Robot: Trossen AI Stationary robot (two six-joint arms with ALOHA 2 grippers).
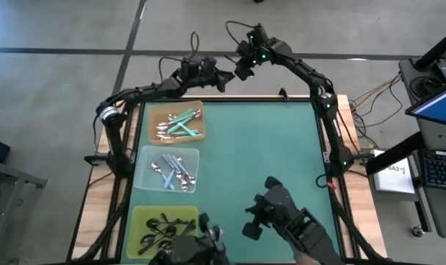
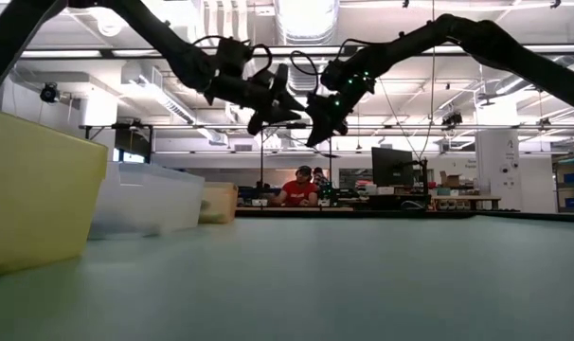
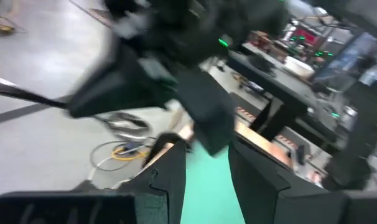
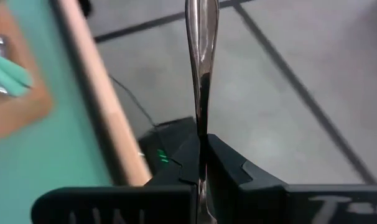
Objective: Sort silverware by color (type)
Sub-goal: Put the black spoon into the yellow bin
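Note:
Both grippers hover close together above the table's far edge. My right gripper (image 1: pixel 243 68) (image 4: pixel 202 140) is shut on a dark, shiny spoon (image 4: pixel 201 56). My left gripper (image 1: pixel 221 77) (image 3: pixel 207 149) is open, and its fingers point at the right gripper with nothing between them. The other spoons lie sorted along the left side. Mint-teal spoons (image 1: pixel 180 121) lie in the brown tray (image 1: pixel 153 125). Pale blue spoons (image 1: pixel 171 173) lie in the clear tray (image 1: pixel 142 173). Black spoons (image 1: pixel 160 228) lie in the yellow tray (image 1: pixel 135 221). My right gripper pinches the spoon between its two fingers at a narrow part of the handle (image 4: pixel 201 127). The fingers lie along the spoon, which sticks straight out past the fingertips and widens toward its far end. It is lifted clear of the table.
The green mat (image 1: pixel 260 147) is bare in its middle and on its right. Dark equipment (image 1: pixel 289 217) stands at the near edge. In the low view the trays (image 2: pixel 41 189) line the left side. A person in red (image 2: pixel 299 189) sits far behind the table.

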